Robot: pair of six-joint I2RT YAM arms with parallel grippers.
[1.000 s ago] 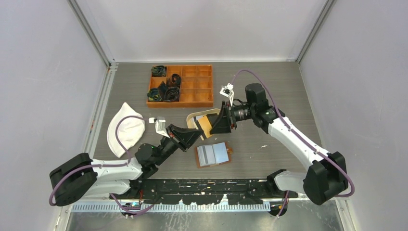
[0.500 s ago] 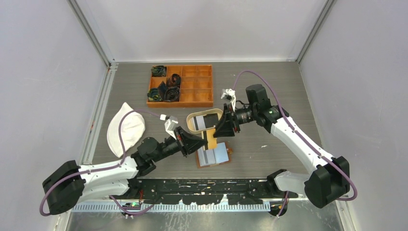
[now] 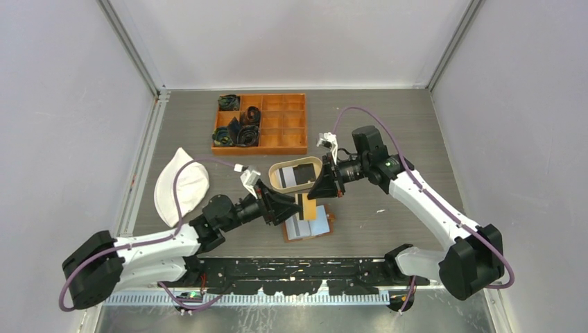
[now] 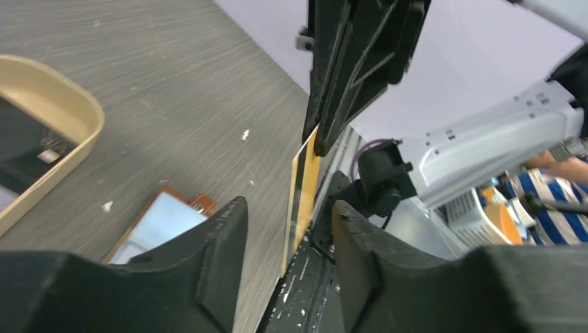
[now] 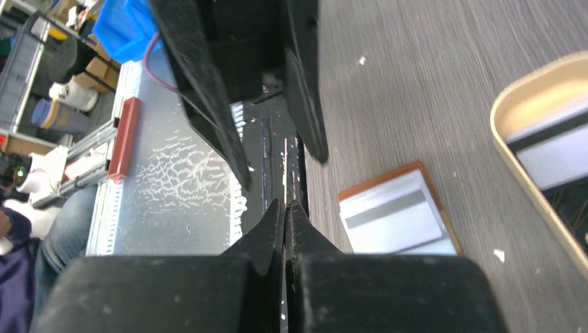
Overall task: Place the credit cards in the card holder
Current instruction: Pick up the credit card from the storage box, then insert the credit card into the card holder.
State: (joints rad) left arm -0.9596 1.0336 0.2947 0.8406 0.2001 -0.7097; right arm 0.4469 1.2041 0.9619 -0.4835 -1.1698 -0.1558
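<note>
Handover in mid-air, by the look of the top view: the right gripper (image 3: 313, 197) is pinched shut on the upper part of a yellow card (image 3: 308, 211), which stands on edge well above the holder (image 3: 331, 222). The left gripper (image 3: 298, 207) faces it, jaws parted to either side of the card. The holder lies open on the table (image 3: 388, 139) with a striped grey card (image 3: 299, 227) and a blue card (image 3: 319, 222) on it; whether they sit in slots I cannot tell. The tray (image 3: 274, 177), with more cards in it, is just behind, and the orange box (image 3: 277, 121) is well apart. In the left wrist view the left fingers (image 4: 215, 250) stand clear of both card faces (image 4: 301, 187), and the right gripper (image 4: 317, 142) nips the top edge. The right wrist view shows the right gripper (image 5: 286, 205) closed tight with the card edge-on, the holder (image 5: 378, 187) below and the tray rim (image 5: 527, 187) beside it. The card looks thin, stiff, light and slick, so it is best held by its flat faces near one edge, leaving the leading edge free. The holder may slide if pushed, and the two grippers crowd each other above it.
</note>
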